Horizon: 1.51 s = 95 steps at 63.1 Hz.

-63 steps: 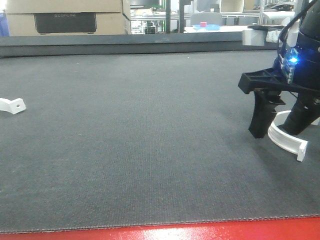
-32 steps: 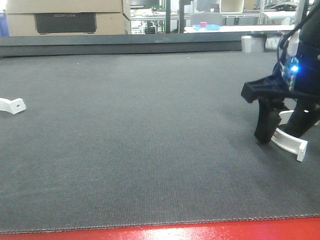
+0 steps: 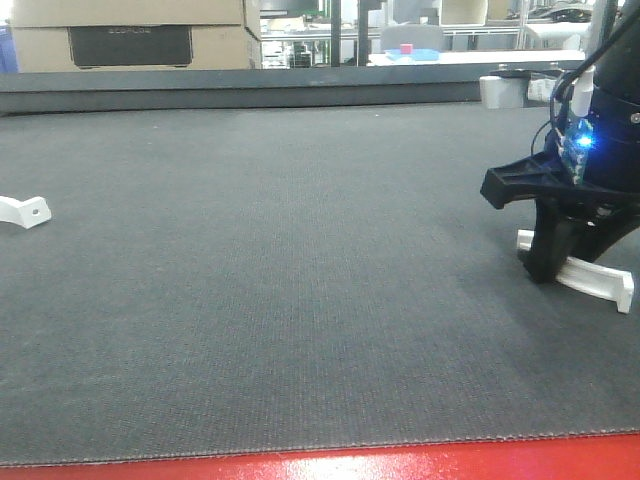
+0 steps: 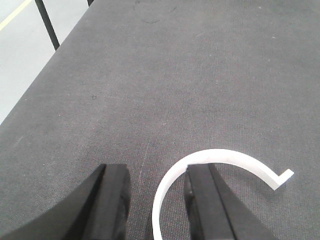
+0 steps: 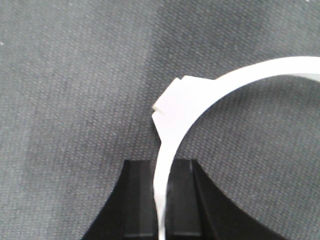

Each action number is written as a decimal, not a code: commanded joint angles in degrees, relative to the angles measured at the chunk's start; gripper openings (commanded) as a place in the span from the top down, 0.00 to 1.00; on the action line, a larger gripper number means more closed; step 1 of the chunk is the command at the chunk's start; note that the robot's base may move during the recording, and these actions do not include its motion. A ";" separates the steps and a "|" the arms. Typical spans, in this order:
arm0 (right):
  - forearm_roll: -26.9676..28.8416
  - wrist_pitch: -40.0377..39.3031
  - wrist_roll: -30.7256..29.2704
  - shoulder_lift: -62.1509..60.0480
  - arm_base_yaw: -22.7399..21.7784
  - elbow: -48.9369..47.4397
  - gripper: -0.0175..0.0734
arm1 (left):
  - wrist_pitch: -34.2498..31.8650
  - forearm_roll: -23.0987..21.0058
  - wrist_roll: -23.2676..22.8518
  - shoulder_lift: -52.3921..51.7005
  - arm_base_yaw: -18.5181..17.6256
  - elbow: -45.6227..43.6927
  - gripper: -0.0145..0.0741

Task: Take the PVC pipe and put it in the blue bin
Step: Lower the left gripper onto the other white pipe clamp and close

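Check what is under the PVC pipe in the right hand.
Only the dark grey mat shows beneath the PVC pipe, inside its arc and around it. The right hand pinches the band, and its fingers hide the mat below that stretch.

No legible text, brand, number or sign found. The dark panel (image 3: pixel 130 45) on the cardboard box (image 3: pixel 130 14) carries faint lettering, too blurred to read.
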 commanded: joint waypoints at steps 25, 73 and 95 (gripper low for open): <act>2.42 2.12 0.00 -9.10 0.08 -0.13 0.99 | -0.14 -0.46 -0.33 3.56 0.31 -0.50 0.60; 8.79 11.77 0.00 -33.67 0.08 -0.13 0.99 | 7.39 -0.23 0.19 23.45 0.31 -9.73 0.59; 10.65 12.33 -0.38 -35.64 0.08 -0.13 0.99 | 6.06 -0.08 4.62 26.24 0.31 -10.04 0.59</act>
